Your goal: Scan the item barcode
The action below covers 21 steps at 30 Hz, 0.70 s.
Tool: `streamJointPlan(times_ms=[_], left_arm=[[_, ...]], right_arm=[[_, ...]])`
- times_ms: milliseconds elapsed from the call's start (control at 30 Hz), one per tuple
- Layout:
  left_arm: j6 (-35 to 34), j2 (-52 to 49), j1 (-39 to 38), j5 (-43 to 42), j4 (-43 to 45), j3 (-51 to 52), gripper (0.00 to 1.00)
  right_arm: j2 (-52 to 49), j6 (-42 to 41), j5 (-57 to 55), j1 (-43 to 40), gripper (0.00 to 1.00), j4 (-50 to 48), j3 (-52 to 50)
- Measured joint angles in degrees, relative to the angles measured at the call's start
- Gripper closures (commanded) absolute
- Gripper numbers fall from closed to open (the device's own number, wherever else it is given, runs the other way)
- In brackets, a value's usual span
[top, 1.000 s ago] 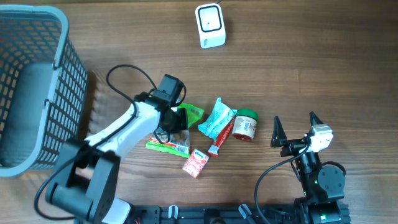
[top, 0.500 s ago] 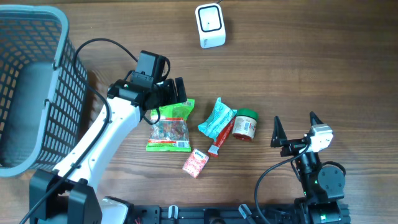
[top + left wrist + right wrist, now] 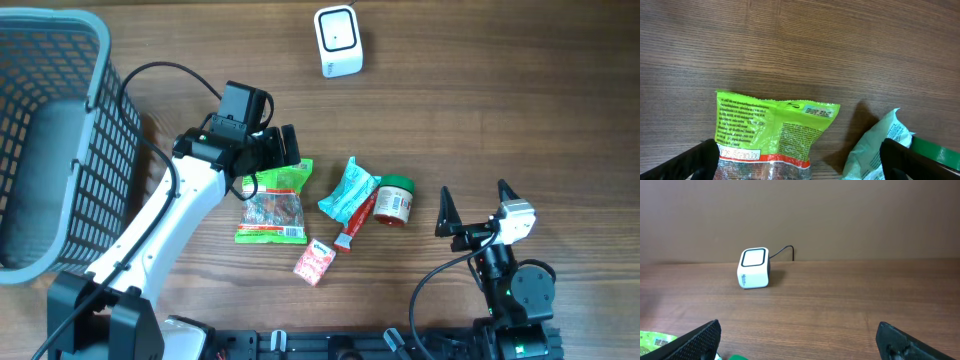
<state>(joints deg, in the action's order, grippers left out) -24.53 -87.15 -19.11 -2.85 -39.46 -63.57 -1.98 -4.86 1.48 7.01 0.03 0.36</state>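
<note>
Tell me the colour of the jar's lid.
The lid is green; it shows best in the overhead view.

Left arm (image 3: 190, 215): long white shell links, black joints between them, black base (image 3: 112, 318). Boxy black camera block (image 3: 245, 105) at the wrist. Thin black left cable (image 3: 160, 68) loops free of the arm, unclipped. Left gripper (image 3: 281, 150): all black; left fingers (image 3: 697, 161) flat, blunt, matte.

Right arm (image 3: 515, 290): mostly black, rounded motor housings, one tiny green light (image 3: 508, 293). White boxy piece (image 3: 516, 218) at the wrist. Right gripper (image 3: 473, 200): right fingers (image 3: 446, 213) black, tapering to sharp points like fins. Black right cable (image 3: 432, 285) curls out one side. Black mount rail (image 3: 330, 345) with clamps runs along the table edge.
</note>
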Motion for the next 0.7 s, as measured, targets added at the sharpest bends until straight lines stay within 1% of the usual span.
streamJointPlan(times_ms=[567,700], left_arm=[[0.00,0.00,0.00,0.00,-0.02,0.00,0.00],[0.00,0.00,0.00,0.00,0.00,0.00,0.00]], right_arm=[[0.00,-0.02,0.28,0.00,0.00,0.00,0.00],[0.00,-3.41,0.48,0.00,0.00,0.00,0.00]])
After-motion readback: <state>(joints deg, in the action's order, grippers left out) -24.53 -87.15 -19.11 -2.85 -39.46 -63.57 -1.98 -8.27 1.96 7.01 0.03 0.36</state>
